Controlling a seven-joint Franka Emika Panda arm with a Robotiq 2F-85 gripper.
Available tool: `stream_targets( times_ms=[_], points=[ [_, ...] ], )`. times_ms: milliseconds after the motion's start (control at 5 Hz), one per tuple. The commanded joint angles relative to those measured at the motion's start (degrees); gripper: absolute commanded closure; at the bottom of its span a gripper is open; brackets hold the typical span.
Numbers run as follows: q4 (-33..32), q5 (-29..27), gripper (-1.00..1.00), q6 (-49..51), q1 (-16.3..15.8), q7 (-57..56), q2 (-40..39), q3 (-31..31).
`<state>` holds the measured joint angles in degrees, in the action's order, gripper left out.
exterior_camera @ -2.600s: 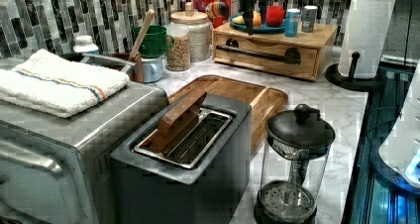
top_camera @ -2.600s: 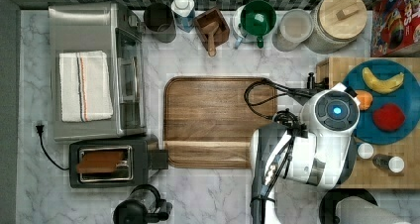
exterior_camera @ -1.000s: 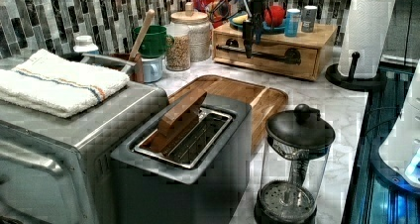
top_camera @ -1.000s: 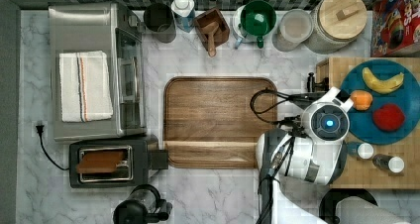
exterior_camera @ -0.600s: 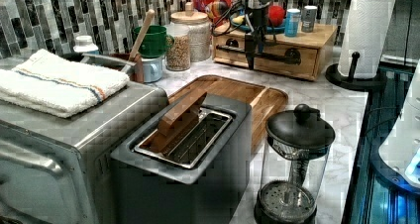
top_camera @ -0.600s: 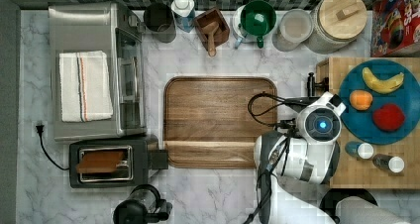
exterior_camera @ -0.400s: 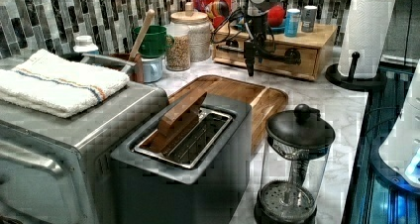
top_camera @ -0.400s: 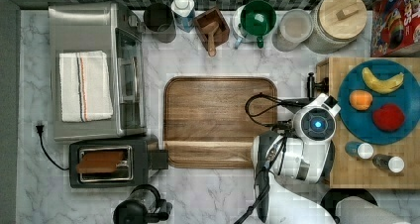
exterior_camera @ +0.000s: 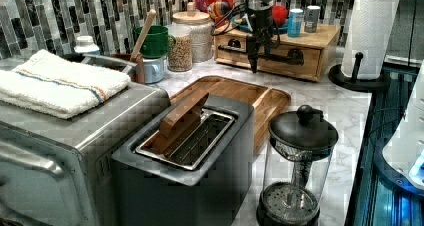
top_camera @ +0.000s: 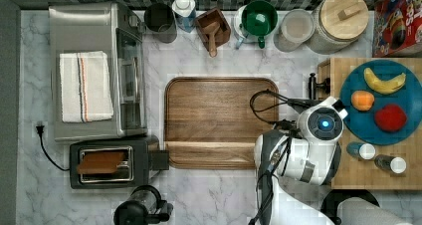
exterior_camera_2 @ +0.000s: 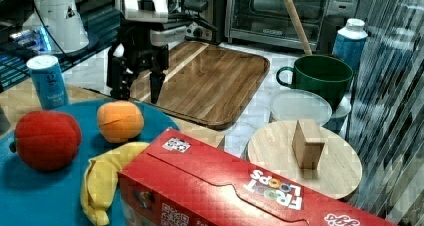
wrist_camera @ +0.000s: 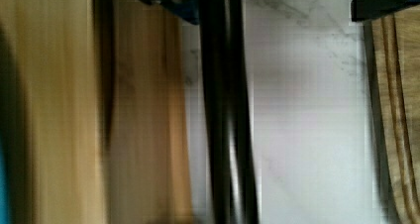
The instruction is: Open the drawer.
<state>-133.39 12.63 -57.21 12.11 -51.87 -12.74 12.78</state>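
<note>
The drawer [exterior_camera: 285, 61] is a light wooden front set in a low box, with a long black bar handle [exterior_camera: 273, 54]; in the left view it looks flush with the box. My gripper [exterior_camera_2: 135, 88] hangs fingers-down just in front of it, open. In the wrist view the handle [wrist_camera: 225, 110] runs between the two dark fingertips [wrist_camera: 166, 3], nearer to one of them, with nothing pinched. In the top view the arm's wrist [top_camera: 324, 125] covers the gripper, beside the handle's end [top_camera: 312, 85].
A dark brown wooden tray [top_camera: 219, 120] lies on the marble just beside the gripper. A blue plate [top_camera: 393, 83] of fruit and small bottles sit on the box's top. Jars, a green mug [exterior_camera_2: 320, 73], a cereal box [exterior_camera_2: 240, 186], paper towels [exterior_camera: 370, 31] and a French press [exterior_camera: 297, 171] stand around.
The arm shifted from above the box toward the top view's left and the gripper came down in front of the drawer, level with its handle. The drawer has not moved.
</note>
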Motion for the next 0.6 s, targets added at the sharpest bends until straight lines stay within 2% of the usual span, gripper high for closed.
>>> stream_targets(
  times_ms=[200, 400, 600],
  points=[
    [1.07, -1.09, -1.00, -7.11, -7.94, 7.96, -2.83, -7.67],
    [0.97, -0.74, -1.00, -9.65, -8.85, 10.94, -4.56, -8.10],
    [0.05, -4.55, -1.00, -7.35, -9.51, 12.19, -2.62, -11.09]
  ],
)
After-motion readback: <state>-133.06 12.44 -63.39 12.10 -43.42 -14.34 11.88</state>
